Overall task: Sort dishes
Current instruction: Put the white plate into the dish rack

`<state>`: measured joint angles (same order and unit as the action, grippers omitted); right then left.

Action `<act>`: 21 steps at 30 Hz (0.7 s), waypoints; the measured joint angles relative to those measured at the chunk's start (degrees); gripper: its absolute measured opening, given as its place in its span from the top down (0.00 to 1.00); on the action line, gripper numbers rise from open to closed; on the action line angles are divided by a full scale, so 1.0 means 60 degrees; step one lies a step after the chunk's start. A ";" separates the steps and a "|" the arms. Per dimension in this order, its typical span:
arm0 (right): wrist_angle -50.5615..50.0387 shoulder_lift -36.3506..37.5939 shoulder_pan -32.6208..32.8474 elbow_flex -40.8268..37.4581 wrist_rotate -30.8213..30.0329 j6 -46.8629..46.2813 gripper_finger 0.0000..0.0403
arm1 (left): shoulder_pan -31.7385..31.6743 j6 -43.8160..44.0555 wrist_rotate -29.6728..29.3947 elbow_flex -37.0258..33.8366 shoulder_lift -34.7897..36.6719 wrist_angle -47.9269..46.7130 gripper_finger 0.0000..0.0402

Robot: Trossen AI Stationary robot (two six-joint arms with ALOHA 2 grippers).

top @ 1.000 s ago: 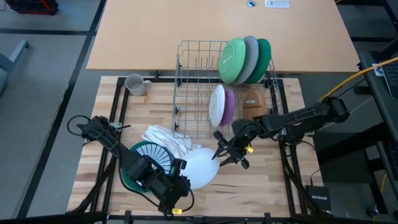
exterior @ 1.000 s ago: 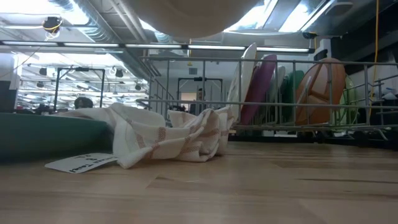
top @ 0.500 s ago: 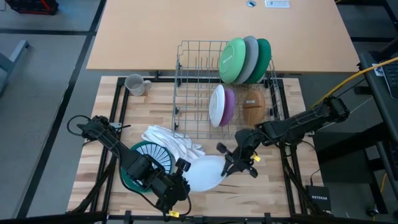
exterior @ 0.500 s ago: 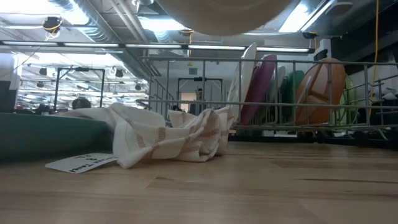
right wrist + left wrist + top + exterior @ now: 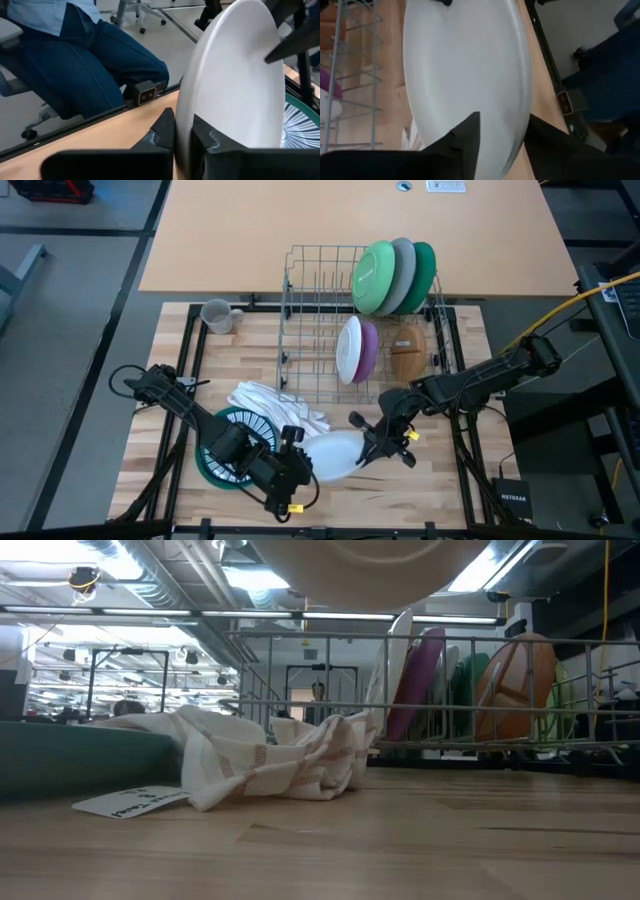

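A smooth, round white plate (image 5: 335, 455) hangs tilted above the pale wooden table (image 5: 440, 480), between the two dark arms; the right gripper (image 5: 368, 448) is clenched on its rim, one finger on each face of the plate, as the right wrist view shows, where the plate (image 5: 235, 85) rises glossy and thin-edged from between the fingers (image 5: 162, 132); the left gripper (image 5: 296, 458) sits at the opposite edge with its jaws released, the fingers (image 5: 465, 137) standing to either side of the plate's rim (image 5: 470, 65) with a visible gap on one side, so it is not pinching; in the low view the plate's pale underside (image 5: 390, 560) curves across the top of the picture; beneath the left arm a teal plate with fine radiating ribs (image 5: 225, 430) lies flat on the table, beside a crumpled white cloth with faint stripes (image 5: 275, 405); behind them stands a grey wire rack (image 5: 310, 320) of thin metal rods; in its far corner three large plates stand on edge, green (image 5: 372, 277), grey (image 5: 403, 270) and dark teal (image 5: 425, 272); nearer, a small white plate (image 5: 348, 348) and a purple plate (image 5: 368, 348) stand upright side by side, with a brown bowl (image 5: 407, 352) just beside them; a grey mug (image 5: 217, 315) stands alone on the table near the rack's far left corner; in the right wrist view a seated person's blue trousers (image 5: 95, 60) show beyond the table's edge.
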<state>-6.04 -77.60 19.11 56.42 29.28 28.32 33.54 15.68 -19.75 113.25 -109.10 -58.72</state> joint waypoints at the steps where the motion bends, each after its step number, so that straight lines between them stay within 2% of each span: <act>1: -0.0020 0.0003 0.0000 0.0000 0.0045 -0.0001 0.96 | 0.0000 -0.0123 0.0000 0.0000 0.0008 -0.0055 0.65; 5: -0.0049 0.0000 0.0000 0.0000 -0.0064 -0.0517 0.96 | -0.0050 -0.0624 -0.0017 0.0000 0.0199 -0.0057 0.61; 11: -0.0259 0.0003 -0.0004 0.0000 -0.0378 -0.1380 0.95 | -0.0124 -0.0841 -0.0661 0.0000 0.0784 -0.0060 0.63; 17: -0.0252 0.0159 -0.0002 0.0000 -0.0822 -0.2230 0.96 | -0.0102 -0.1262 -0.2017 0.0000 0.1604 -0.0718 0.64; 21: -0.0472 0.0512 0.0000 0.0325 -0.1934 -0.2853 0.95 | -0.0105 -0.0828 -0.2862 0.0000 0.2060 -0.1775 0.64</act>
<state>-8.88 -74.53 19.11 58.37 17.67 11.20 32.91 10.71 -36.92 113.25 -96.74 -69.37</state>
